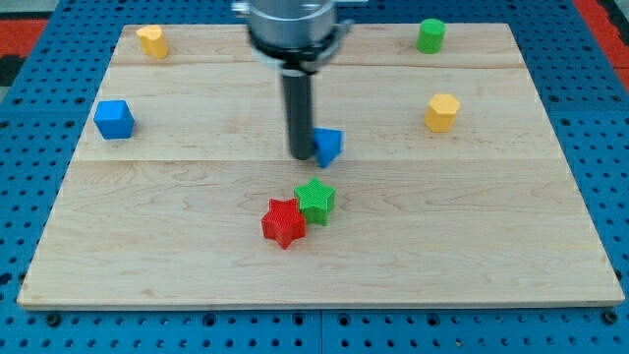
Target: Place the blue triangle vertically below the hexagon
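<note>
Currently tip (301, 156) is seen touching blue triangle (328, 146) on its left; yellow hexagon (442, 112) sits well right on tabletop (491, 236). End effector: plain rod, nothing gripped.

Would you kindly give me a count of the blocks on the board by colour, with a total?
Yellow: 2, the yellow block at the view's top left and the yellow hexagon.
Blue: 2, the blue cube and the blue triangle, just right of my tip.
Green: 2, the green block and the green star.
Red: 1, the red star.
Total: 7.
</note>
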Robot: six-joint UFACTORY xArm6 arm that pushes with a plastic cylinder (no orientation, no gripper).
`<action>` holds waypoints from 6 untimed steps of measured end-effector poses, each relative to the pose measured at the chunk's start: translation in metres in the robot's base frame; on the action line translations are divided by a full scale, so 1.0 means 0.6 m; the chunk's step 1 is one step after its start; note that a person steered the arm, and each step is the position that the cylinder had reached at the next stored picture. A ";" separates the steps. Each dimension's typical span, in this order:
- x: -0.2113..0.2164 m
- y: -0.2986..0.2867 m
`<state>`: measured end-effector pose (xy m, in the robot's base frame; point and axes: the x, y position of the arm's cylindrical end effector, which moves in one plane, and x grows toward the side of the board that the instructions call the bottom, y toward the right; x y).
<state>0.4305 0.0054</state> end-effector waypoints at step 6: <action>0.009 0.148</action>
<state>0.4362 0.0942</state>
